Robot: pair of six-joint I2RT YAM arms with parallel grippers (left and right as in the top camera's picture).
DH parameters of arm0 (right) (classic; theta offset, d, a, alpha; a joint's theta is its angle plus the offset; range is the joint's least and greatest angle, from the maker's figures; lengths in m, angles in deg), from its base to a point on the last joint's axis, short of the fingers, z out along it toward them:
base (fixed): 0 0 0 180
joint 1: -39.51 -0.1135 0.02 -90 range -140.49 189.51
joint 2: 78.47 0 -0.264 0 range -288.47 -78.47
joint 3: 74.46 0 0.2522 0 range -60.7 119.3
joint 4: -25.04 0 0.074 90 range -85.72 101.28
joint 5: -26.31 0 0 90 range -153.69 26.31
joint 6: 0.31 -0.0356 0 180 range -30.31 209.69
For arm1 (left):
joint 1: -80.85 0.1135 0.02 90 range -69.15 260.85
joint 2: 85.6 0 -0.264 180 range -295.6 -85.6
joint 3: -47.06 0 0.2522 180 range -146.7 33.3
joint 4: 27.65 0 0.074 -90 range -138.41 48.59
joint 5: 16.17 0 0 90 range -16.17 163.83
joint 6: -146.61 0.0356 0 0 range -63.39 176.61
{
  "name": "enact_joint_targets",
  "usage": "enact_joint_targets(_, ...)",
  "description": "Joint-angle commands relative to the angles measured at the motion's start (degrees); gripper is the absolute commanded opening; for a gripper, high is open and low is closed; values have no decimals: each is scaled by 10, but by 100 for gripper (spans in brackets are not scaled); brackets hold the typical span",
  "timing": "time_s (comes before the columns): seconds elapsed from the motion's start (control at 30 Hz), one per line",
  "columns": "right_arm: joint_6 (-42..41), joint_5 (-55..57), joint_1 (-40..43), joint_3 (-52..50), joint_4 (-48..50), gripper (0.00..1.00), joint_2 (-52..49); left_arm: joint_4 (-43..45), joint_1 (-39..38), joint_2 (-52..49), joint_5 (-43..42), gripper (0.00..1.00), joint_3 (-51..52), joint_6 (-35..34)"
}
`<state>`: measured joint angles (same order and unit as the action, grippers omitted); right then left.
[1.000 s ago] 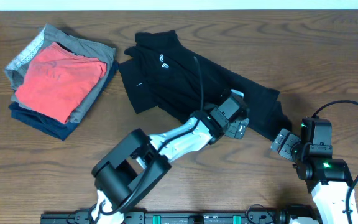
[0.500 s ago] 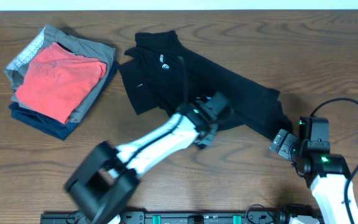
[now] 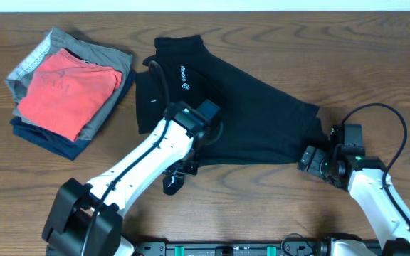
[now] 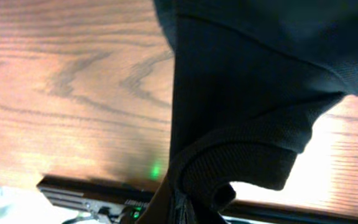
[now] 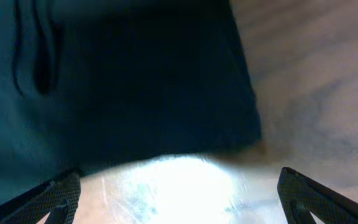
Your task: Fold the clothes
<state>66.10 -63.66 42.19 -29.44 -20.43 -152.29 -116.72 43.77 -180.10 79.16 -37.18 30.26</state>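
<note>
Black shirt (image 3: 248, 128) lay diagonally; left gripper (image 3: 188, 166) pinched its near edge toward the left end, while right gripper (image 3: 309, 158) stood spread beside its right corner.

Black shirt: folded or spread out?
Spread, not folded: the black soft-fabric shirt lies rumpled diagonally across the brown wooden table, white chest lettering facing up.

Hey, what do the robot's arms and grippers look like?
Left arm and right arm: white links, black joints and wrists. Thin black cables arc at the wrists: left cable, right cable. The right gripper has black, textured fingers.
</note>
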Motion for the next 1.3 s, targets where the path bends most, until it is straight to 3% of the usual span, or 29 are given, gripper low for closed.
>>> enact_joint_targets(0.0,-18,-5,8,8,30,99,-7,-20,14,3,21,6,0,-10)
enact_joint_targets(0.17,-21,-50,8,9,131,99,-7,-72,26,6,94,6,0,-57)
enact_joint_targets(0.27,-20,-82,7,9,182,99,-7,-69,29,13,97,6,0,-57)
enact_joint_targets(0.63,66,-130,-5,9,136,99,-65,-34,29,15,67,6,0,-57)
enact_joint_targets(0.93,78,-119,-35,9,249,99,-141,-32,29,15,67,6,0,-57)
enact_joint_targets(1.07,65,-104,-42,9,266,97,-189,-33,29,15,60,6,0,-57)
enact_joint_targets(1.27,37,-148,-47,9,310,84,-252,-30,29,15,52,6,0,-70)
